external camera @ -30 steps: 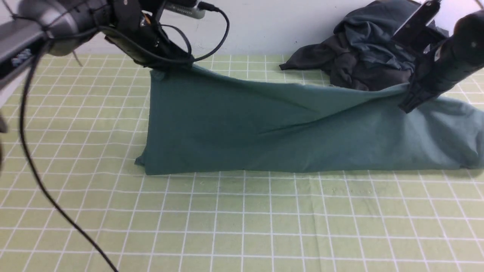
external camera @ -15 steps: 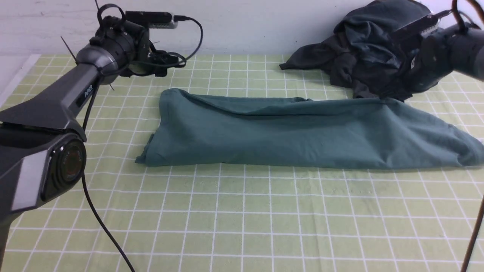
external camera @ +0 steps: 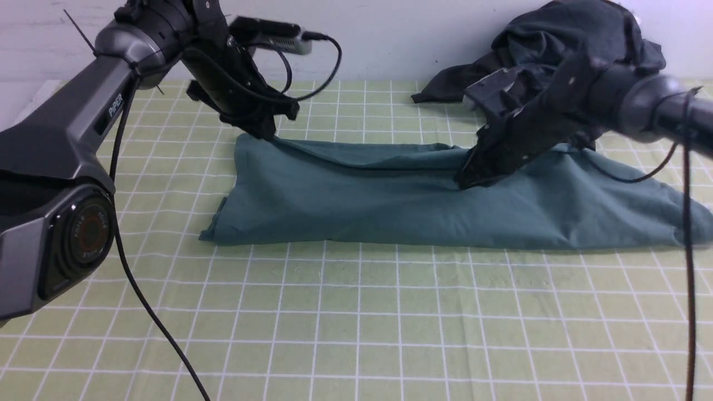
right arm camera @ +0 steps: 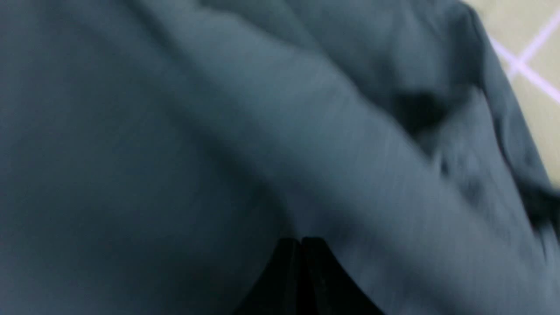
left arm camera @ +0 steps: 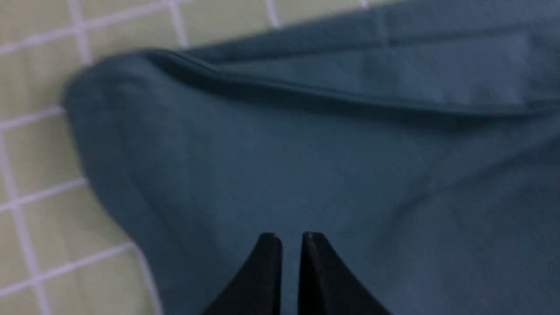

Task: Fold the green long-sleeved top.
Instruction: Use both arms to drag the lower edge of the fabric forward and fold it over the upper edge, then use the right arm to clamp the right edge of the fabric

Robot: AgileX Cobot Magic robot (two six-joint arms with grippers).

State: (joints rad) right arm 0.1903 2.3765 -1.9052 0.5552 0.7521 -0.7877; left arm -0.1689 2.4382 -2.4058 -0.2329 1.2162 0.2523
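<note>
- I let the green long-sleeved top [external camera: 390, 206] drop; it lies as a long folded band across mid-bench [external camera: 356, 334], reaching the right edge.
- My left pincer [external camera: 262, 131] is back at its far-left corner, jaws nearly together, nothing visibly pinched.
- My right pincer [external camera: 465, 181] is closed at the far edge; I can't tell if it grips.
- Likely next: crosswise fold.

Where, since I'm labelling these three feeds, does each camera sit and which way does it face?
Front view: between the arms, facing forward over the checked cloth to the wall; sees the green top and dark clothes heap; left arm and right arm show.
Left wrist view: on the left wrist, looking down at the top's corner; left fingers show.
Right wrist view: on the right wrist, close over the top; right fingers show.
Shared: all three see the green top.
</note>
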